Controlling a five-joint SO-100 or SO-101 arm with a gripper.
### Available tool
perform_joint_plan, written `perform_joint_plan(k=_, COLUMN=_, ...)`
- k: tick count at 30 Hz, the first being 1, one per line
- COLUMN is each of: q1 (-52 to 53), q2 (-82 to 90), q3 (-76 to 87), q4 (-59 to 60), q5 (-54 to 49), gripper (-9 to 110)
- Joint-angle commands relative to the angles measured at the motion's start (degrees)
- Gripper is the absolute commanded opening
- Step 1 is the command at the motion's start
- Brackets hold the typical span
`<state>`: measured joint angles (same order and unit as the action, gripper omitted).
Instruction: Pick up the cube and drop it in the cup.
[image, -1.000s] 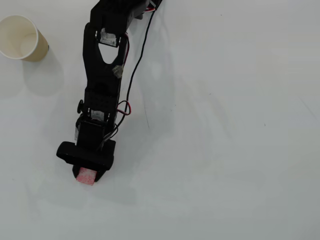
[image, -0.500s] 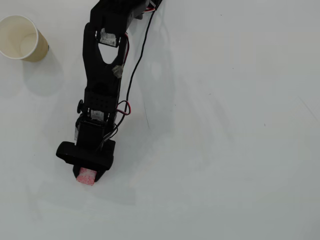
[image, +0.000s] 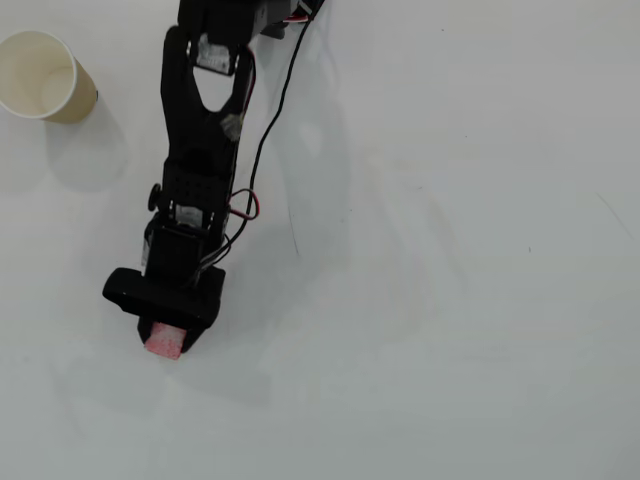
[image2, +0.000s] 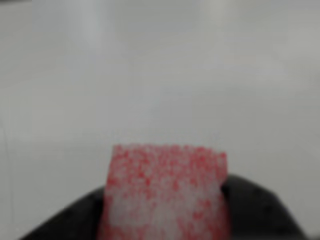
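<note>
Top left in the overhead view sits the cup (image: 45, 75), well apart from our claw (image: 166, 342) low on the white counter (image: 450, 250), clamped on the cube (image2: 165, 195), and with that shallow-looking grip we could lose it swinging toward the cup.

The black end effector (image: 163, 340) pulled back toward the arm's base, carrying the small red-pink frosted cube (image: 165, 343) up-left in overhead view.
</note>
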<state>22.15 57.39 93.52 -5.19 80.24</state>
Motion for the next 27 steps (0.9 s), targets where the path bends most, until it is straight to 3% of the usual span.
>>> perform_joint_plan(k=1, q1=0.3, q2=18.6, q3=1.3, q4=-1.6, q5=0.1, gripper=11)
perform_joint_plan(k=16, q1=0.4, q2=53.8, q3=30.3, q4=-1.4, q5=-0.4, gripper=11)
perform_joint_plan(k=27, q1=6.1, q2=74.2, q3=45.6, q4=2.0, q5=-0.7, gripper=11)
